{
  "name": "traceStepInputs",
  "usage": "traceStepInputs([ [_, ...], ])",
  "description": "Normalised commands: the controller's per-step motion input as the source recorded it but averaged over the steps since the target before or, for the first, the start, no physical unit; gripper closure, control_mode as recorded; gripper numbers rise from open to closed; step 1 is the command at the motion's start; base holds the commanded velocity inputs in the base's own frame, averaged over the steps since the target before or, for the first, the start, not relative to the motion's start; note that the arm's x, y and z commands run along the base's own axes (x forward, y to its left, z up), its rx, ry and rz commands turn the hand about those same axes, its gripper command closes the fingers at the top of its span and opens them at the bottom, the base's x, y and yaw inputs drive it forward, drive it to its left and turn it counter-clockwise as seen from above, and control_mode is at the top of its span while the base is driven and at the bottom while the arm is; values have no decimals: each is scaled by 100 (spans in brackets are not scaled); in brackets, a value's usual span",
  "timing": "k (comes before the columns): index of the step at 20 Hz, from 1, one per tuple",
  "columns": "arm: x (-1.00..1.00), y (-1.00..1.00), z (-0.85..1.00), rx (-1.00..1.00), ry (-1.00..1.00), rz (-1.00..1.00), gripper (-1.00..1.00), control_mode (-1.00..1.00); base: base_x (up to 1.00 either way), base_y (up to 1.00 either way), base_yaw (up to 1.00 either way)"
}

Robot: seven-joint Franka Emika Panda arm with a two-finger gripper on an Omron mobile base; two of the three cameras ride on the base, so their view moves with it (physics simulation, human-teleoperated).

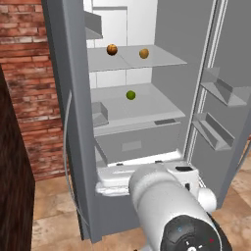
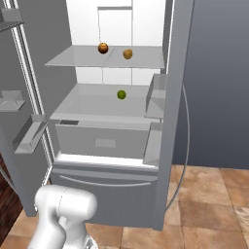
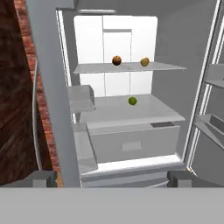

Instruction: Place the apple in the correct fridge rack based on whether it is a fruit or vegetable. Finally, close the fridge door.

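Progress: apple [image 1: 143,53] already lies on the upper rack [image 1: 162,61], so the placing looks done; closing the doors is what is left.
Apple: right of the rack's middle, clear of the fingers, with a darker orange-brown ball [image 1: 112,49] well to its left on the same rack.
Lower shelf [image 1: 157,105]: carries only the green ball [image 1: 131,95], which fits a fruit-above split, as a guess.
Doors: left door [image 1: 68,117] and right door [image 1: 230,73] both stand wide open, bins facing in.
Arm: drawn back low in front of the fridge, near the drawer level, hand looking level into the open fridge.
Fingers: two tips [image 3: 43,178] sit far apart at the hand view's bottom corners, spread with nothing between them.
Next, by judgement: reach a door's outer edge and push it shut.
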Motion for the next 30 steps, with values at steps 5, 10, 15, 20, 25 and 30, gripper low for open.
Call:
traceStepInputs([
  [5,54,100,-29,-4,-36,-27,-100,-100,0,0,0],
  [10,93,86,-45,-10,-25,-39,-100,-100,0,0,0],
  [15,81,34,-30,-11,-9,-31,-100,-100,0,0,0],
  [20,60,26,-29,-8,-7,-21,-100,-100,0,0,0],
  [25,37,52,-5,0,-1,-16,-100,-100,0,0,0],
  [30,5,54,0,0,-2,-8,-100,-100,0,0,0],
])
